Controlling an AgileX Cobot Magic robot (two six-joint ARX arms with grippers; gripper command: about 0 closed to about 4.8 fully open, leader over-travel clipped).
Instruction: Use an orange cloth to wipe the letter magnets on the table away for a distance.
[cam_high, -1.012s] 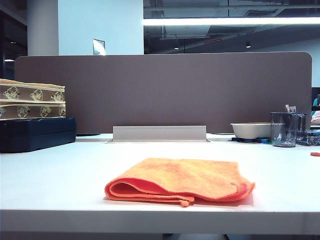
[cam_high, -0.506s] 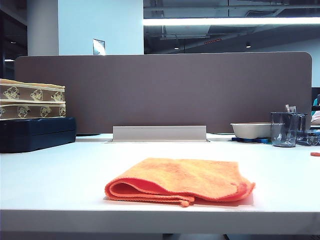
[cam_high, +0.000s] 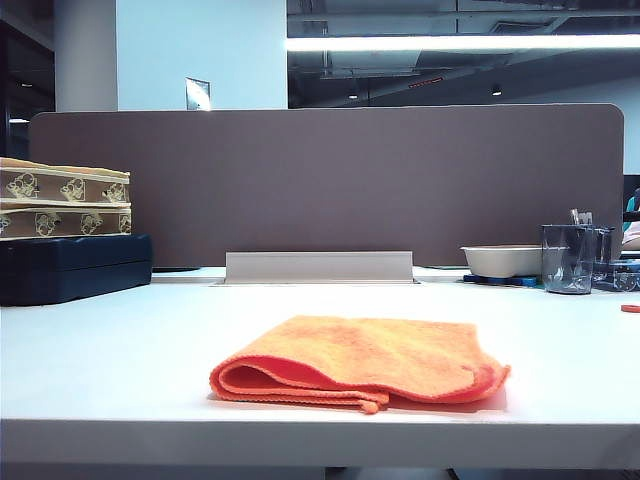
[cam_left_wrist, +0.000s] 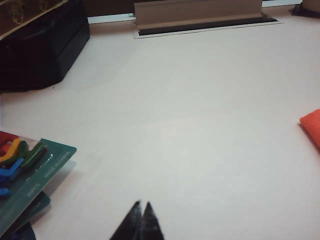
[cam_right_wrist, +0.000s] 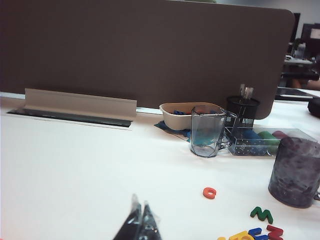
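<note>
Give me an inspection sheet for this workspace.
Surface: pale white-grey table, matte.
Job's things: folded fuzzy orange cloth near front edge; small coloured plastic letter magnets lying right of it, untouched.
Clutter: dark blue case, patterned boxes, beige bowl, clear blue cup, dark tumbler, green card of letters.
Grippers: left gripper and right gripper shut, empty, above table.
Cables: nothing seen.
Surroundings: brown partition panel.

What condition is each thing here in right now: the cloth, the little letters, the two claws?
orange cloth: folded, lying flat on the table, nothing touching it.
letter magnets: loose, scattered on the table beside a dark cup.
left claw: shut, empty, above bare table.
right claw: shut, empty, short of the letters.
clear jug: upright.
</note>
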